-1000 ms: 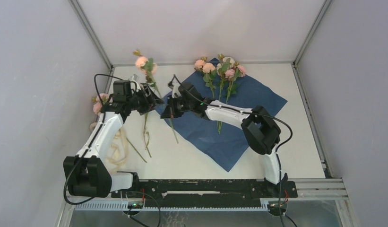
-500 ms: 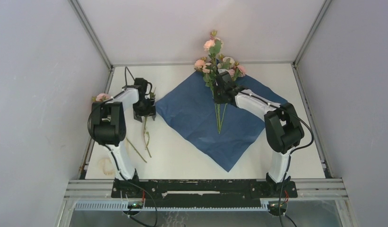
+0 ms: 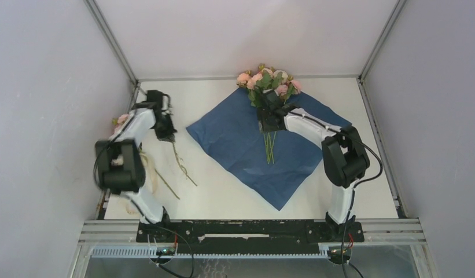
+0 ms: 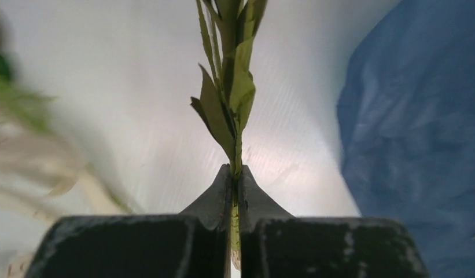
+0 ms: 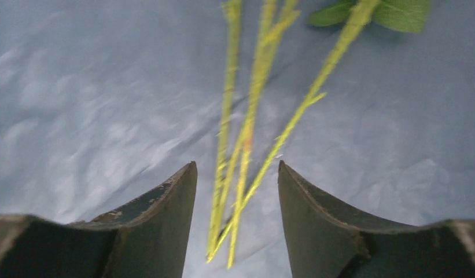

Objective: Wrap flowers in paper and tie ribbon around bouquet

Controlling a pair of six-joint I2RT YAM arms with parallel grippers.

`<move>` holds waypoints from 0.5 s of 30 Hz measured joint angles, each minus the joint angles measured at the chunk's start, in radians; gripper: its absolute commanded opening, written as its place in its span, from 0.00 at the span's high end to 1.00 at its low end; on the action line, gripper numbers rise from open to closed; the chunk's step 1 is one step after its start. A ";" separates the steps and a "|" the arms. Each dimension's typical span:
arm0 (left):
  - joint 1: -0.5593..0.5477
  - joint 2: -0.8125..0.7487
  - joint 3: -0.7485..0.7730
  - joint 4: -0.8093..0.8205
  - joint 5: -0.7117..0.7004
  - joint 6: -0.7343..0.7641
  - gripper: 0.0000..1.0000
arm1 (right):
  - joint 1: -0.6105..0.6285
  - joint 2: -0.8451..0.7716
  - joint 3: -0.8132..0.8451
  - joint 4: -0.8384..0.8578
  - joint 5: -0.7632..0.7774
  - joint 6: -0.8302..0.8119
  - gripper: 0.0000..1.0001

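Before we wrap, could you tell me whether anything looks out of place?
Yes: a few stray stems lie on the table left of the paper, apart from the flowers bunched at its far corner.

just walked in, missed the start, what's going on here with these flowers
A robot is gathering flowers for a bouquet. The right claw is open over thin green stems lying on a dark blue crinkly paper sheet, their pink and cream blooms at its far corner. The left claw is shut on a leafy green flower stem off to the left of the sheet. The sheet lies flat, not yet wrapped, and the cream ribbon lies untouched at the left.
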 measured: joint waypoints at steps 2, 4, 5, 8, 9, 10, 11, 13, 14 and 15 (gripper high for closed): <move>0.046 -0.151 -0.042 0.029 0.013 -0.060 0.98 | 0.050 -0.040 0.001 -0.010 -0.014 -0.021 0.33; 0.087 -0.328 -0.053 0.078 0.034 -0.119 0.98 | 0.131 -0.106 0.002 0.011 -0.069 -0.041 0.25; 0.089 -0.380 -0.053 0.101 0.047 -0.134 0.98 | 0.164 -0.135 0.003 0.029 -0.097 -0.044 0.21; 0.059 -0.542 -0.053 0.196 0.130 -0.193 0.99 | 0.273 -0.212 0.028 0.136 -0.233 -0.032 0.10; 0.035 -0.576 -0.053 0.225 0.166 -0.212 0.99 | 0.306 -0.222 0.043 0.191 -0.287 -0.019 0.04; 0.012 -0.590 -0.056 0.244 0.196 -0.229 0.99 | 0.327 -0.223 0.058 0.237 -0.332 0.000 0.01; -0.006 -0.597 -0.060 0.256 0.221 -0.243 0.99 | 0.344 -0.217 0.079 0.281 -0.368 0.022 0.01; -0.048 -0.595 -0.084 0.286 0.286 -0.294 0.99 | 0.367 -0.178 0.148 0.329 -0.404 0.056 0.01; -0.064 -0.587 -0.100 0.293 0.312 -0.315 0.99 | 0.377 -0.143 0.198 0.338 -0.404 0.065 0.01; -0.077 -0.577 -0.117 0.295 0.335 -0.337 0.99 | 0.391 -0.098 0.260 0.340 -0.393 0.071 0.02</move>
